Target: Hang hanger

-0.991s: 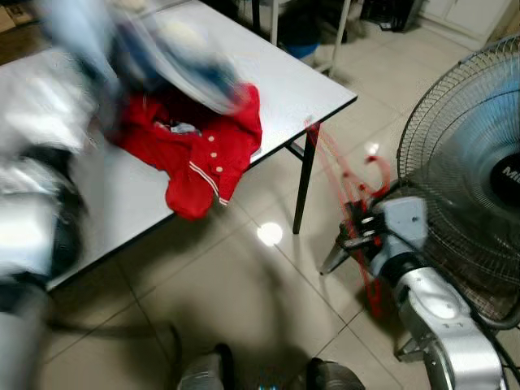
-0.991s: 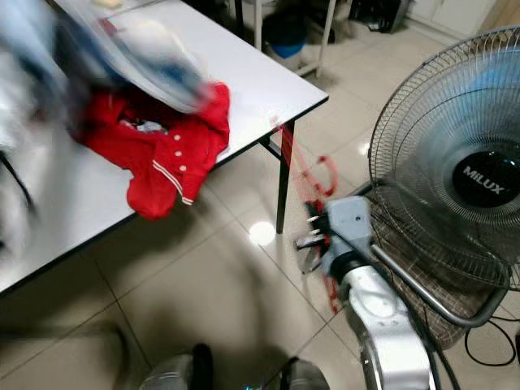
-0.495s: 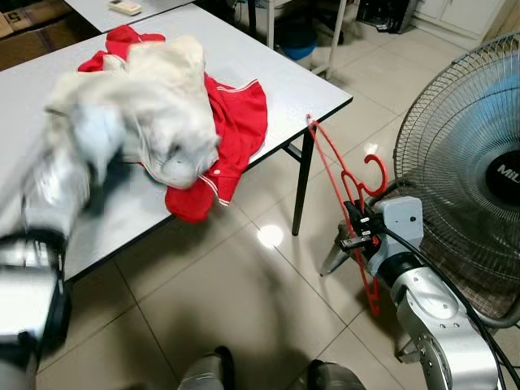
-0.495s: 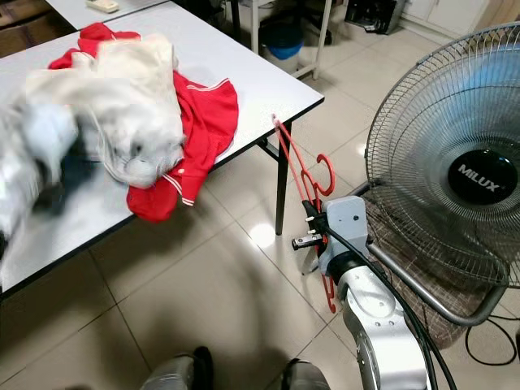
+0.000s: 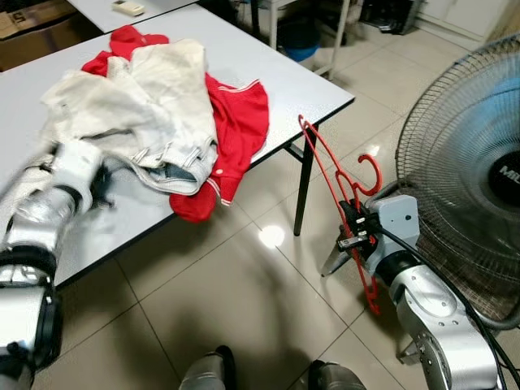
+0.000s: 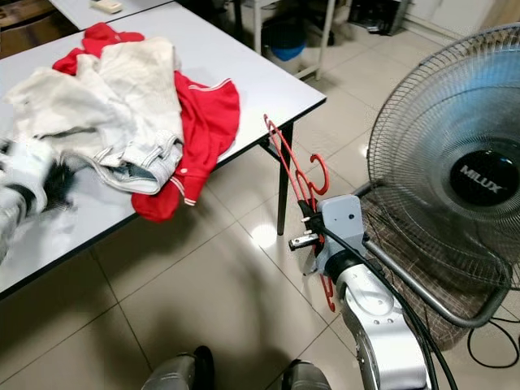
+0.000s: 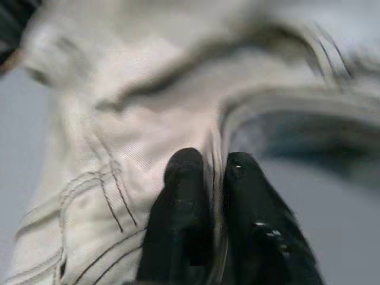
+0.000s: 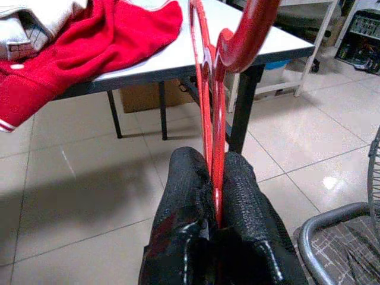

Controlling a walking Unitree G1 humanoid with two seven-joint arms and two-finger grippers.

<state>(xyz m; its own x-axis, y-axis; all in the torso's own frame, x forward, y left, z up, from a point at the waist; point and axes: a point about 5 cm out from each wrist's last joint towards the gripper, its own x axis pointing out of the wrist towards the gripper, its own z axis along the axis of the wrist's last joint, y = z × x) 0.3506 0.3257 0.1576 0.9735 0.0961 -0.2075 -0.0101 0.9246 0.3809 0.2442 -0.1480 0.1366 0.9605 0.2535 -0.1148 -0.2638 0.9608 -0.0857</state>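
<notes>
A red plastic hanger [image 5: 333,175] is held off the table's right corner, above the floor; my right gripper [image 5: 351,221] is shut on its frame, and its hook [image 8: 246,35] curls just past the fingers [image 8: 184,196]. On the white table [image 5: 284,77] lies a cream pair of trousers [image 5: 138,106] on top of a red shirt [image 5: 236,122]. At the table's left, my left gripper [image 7: 211,178] is shut on a fold of the cream trousers [image 7: 136,136].
A large standing fan [image 5: 467,179] fills the right side, close behind my right arm. The table's dark leg [image 5: 303,187] stands just left of the hanger. Tiled floor [image 5: 219,284] lies open in front of me. A remote [image 5: 130,7] rests on a far table.
The cream trousers, blurred and in the air earlier, now lie on the red shirt. My left arm has dropped to the table's left. The hanger and right gripper barely moved.
</notes>
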